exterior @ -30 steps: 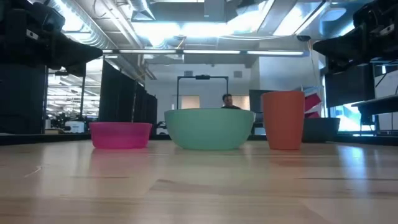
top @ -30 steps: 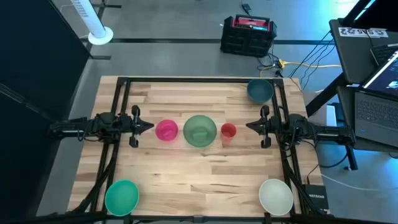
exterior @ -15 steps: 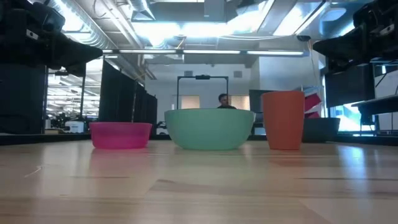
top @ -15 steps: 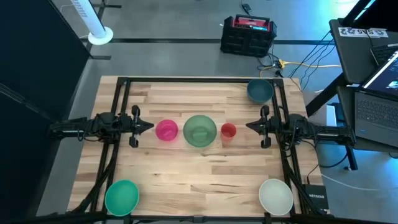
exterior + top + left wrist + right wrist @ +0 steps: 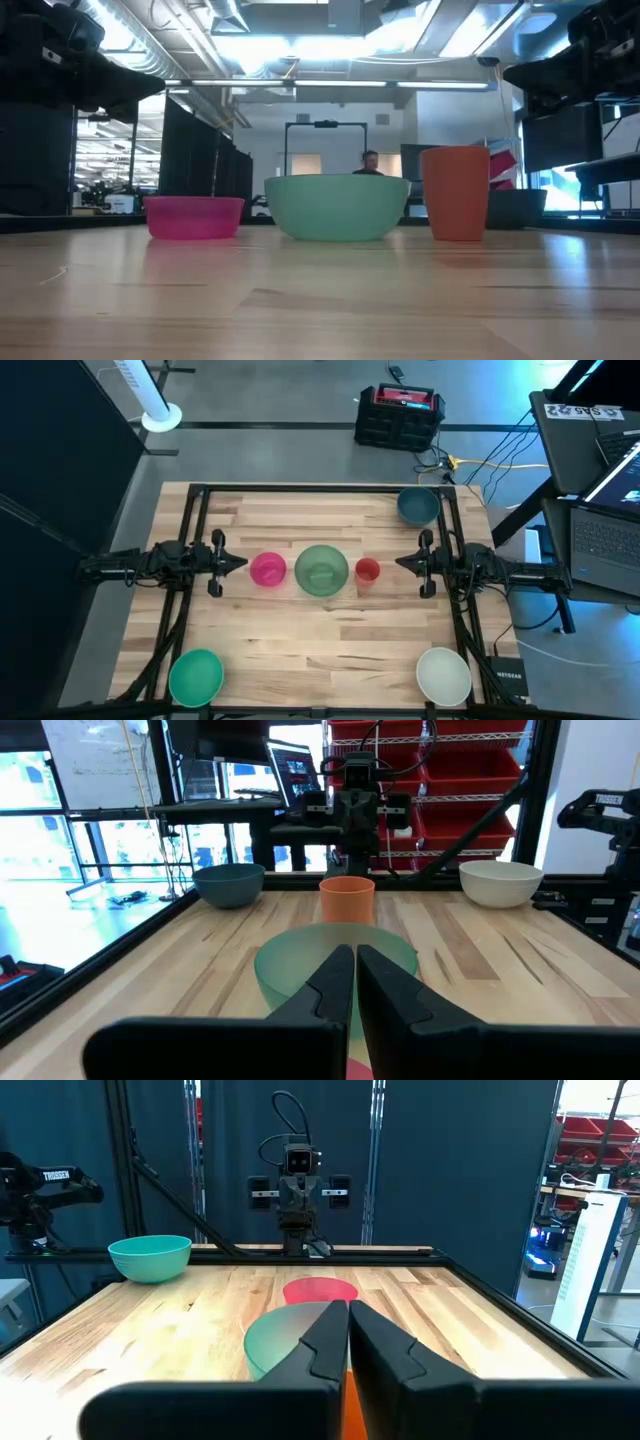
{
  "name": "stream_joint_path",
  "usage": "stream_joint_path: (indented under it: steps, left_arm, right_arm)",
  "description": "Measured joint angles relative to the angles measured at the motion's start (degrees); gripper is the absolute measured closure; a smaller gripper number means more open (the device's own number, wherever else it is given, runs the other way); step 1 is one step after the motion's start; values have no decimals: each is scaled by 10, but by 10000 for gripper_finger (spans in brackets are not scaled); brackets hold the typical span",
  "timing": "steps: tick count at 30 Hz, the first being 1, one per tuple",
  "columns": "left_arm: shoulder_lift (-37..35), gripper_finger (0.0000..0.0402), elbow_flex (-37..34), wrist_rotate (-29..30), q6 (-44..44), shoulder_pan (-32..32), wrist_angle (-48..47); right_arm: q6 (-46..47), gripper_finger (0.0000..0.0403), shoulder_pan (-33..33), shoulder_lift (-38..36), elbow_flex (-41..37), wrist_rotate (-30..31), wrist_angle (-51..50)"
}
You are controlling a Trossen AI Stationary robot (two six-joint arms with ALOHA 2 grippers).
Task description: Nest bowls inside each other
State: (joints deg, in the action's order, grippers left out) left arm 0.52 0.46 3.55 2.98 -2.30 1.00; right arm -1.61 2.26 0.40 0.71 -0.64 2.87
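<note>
Three things stand in a row at mid-table: a small pink bowl, a large translucent green bowl and a red-orange cup. A dark teal-blue bowl sits at the far right corner, a bright green bowl at the near left corner, a white bowl at the near right corner. All rest upright on their bases. My left gripper hangs shut at the left edge, pointing level at the pink bowl. My right gripper hangs shut at the right edge, pointing at the cup.
A black frame runs along the table's far and side edges. Bare wood lies between the middle row and the near edge. Beyond the far edge, a person shows in the room behind the large green bowl.
</note>
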Motion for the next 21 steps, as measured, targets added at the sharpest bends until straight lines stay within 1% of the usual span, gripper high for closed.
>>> stream_joint_path:
  steps: [21]
  left_arm:
    - [0,402,0,0,15,0,0]
  right_arm:
    - [0,402,0,0,0,0,0]
